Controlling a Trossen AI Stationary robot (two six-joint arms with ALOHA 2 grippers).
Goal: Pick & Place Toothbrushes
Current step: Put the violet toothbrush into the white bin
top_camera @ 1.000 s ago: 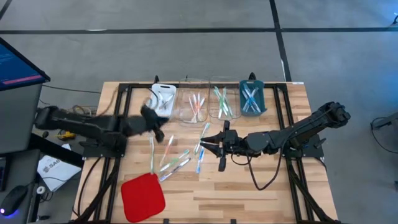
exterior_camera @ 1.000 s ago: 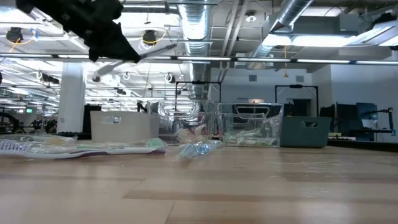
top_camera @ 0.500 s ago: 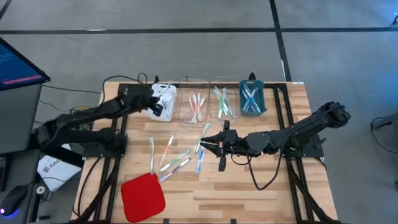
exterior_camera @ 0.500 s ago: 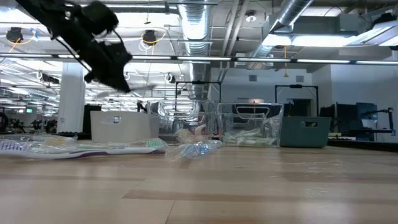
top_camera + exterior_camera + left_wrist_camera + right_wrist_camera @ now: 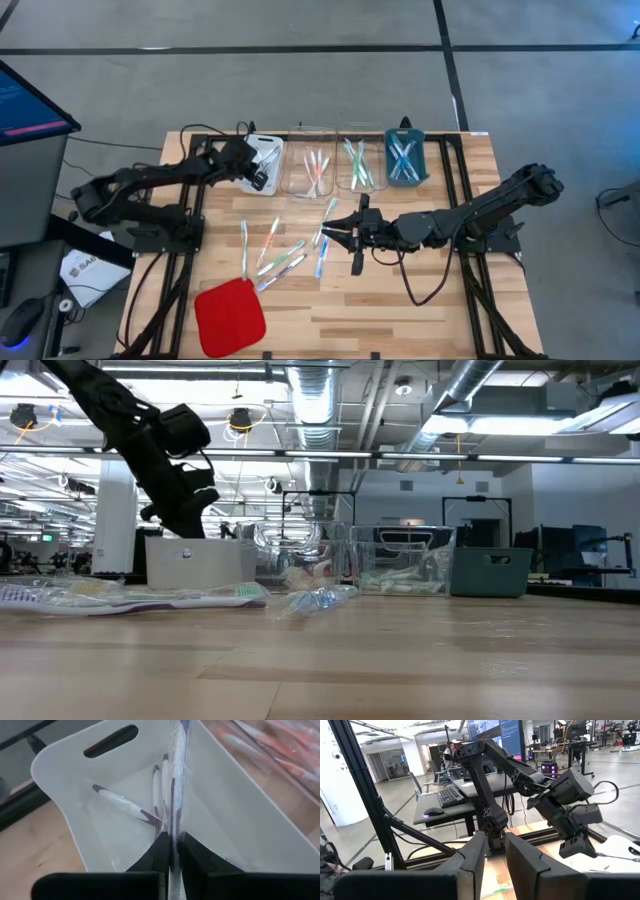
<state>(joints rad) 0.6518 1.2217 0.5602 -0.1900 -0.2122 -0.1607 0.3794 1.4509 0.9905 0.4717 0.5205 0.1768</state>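
Placing step in hand. Left gripper (image 5: 173, 851) poised over the white bin (image 5: 263, 160) at the far-left end of the tray row, jaws clamped on a wrapped purple-accented toothbrush (image 5: 176, 780) hanging down into the bin. Three more purple-accented brushes (image 5: 131, 809) lying inside already. Next move, by judgement: lower a little, part the jaws, let the brush drop clear of the bin's walls, then lift straight out. Little room inside: bin walls close on both sides, handle slot at the far end.

Right gripper (image 5: 328, 232) high over the surface near the middle, jaws slightly parted around nothing seen, well above the loose toothbrushes (image 5: 281, 254) scattered between it and the red pad (image 5: 229, 315). Other brushes sorted in the clear trays (image 5: 334, 168) and the teal bin (image 5: 404, 158). Bare surface nearer the front edge; arms well apart.
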